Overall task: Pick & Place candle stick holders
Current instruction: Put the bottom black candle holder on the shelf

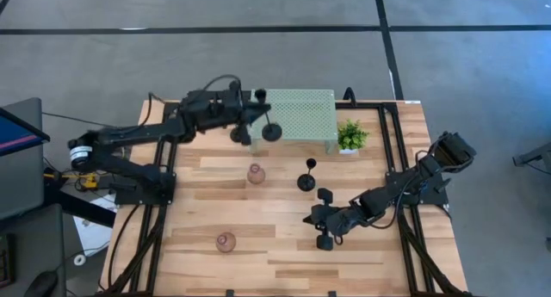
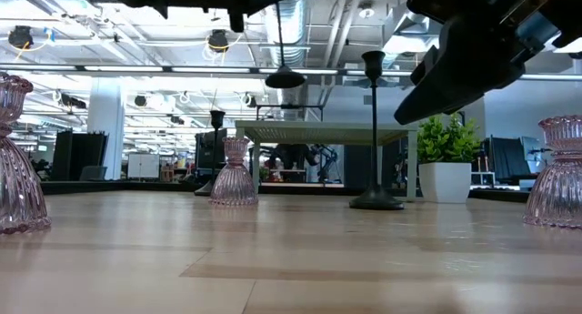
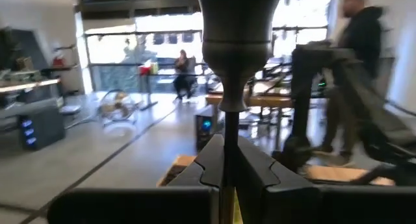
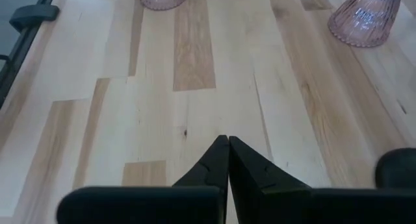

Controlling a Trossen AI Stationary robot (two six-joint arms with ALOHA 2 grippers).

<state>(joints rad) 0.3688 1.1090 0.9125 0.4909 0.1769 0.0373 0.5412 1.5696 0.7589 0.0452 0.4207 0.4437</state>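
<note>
Step in hand: left pincer (image 1: 256, 116) carries a black candle stick holder (image 1: 269, 125) at the near edge of the mesh stand (image 1: 301, 114); judged to be a placing move.
Left pincer: clenched on the slim stem just under the cup (image 3: 238, 29), the round base hanging clear of the counter (image 1: 284, 245).
Doing it well: keep the stem plumb, lower slowly until the base sits flat, release only then; a top-heavy stem would tip if dropped crooked.
Right pincer (image 4: 227, 146): closed on nothing, low over bare counter at the front right.
Other holders: a second black one (image 1: 307, 178) stands mid-counter; a third black one (image 1: 260, 95) seems to sit beside the stand's left end, partly hidden by the arm; pink ones (image 1: 256, 173) and (image 1: 225, 241) stand on the counter's left half; another (image 2: 556, 173) at the right in the low view.
Materials: black holders matte, likely metal; pink ones ribbed translucent glass, bell-shaped; stand perforated pale green; counter pale jointed wood planks.
</note>
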